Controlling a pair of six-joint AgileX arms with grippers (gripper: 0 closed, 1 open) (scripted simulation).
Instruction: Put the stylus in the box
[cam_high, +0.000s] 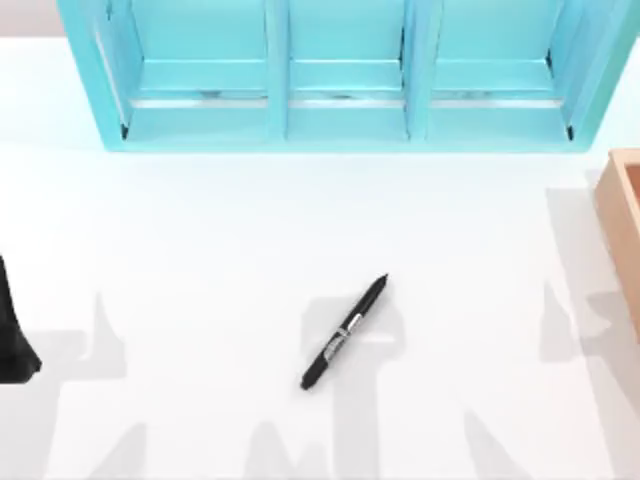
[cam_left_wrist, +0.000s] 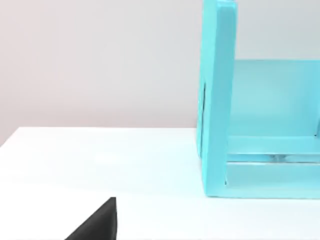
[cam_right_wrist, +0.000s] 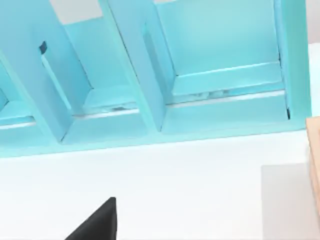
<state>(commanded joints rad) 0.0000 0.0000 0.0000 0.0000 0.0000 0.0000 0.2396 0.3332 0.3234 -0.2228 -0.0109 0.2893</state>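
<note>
One slim black stylus lies alone near the middle of a smooth white counter, flat on its side and set at a slant, its pointed tip aimed toward the back right and its blunt end toward the front left. A silver-grey band and clip cross the barrel at its middle. Nothing touches it.

At the counter's right edge, a light tan, wood-coloured box shows in part, its thick straight wall running along the frame; it sits well apart from the stylus. The right wrist view catches a sliver of the same tan wall beside the counter's white surface.

Along the back stands a big turquoise shelf unit with three open bays, flat-panelled and square-cornered, each bay floored with a thin pale strip. The left wrist view shows one end panel of it rising upright from the counter against a plain grey wall, and the right wrist view looks into its bays at an angle.

A dark part of the left arm sits at the counter's left edge, far from the stylus. Whether the jaws of either arm are open or closed cannot be told.
</note>
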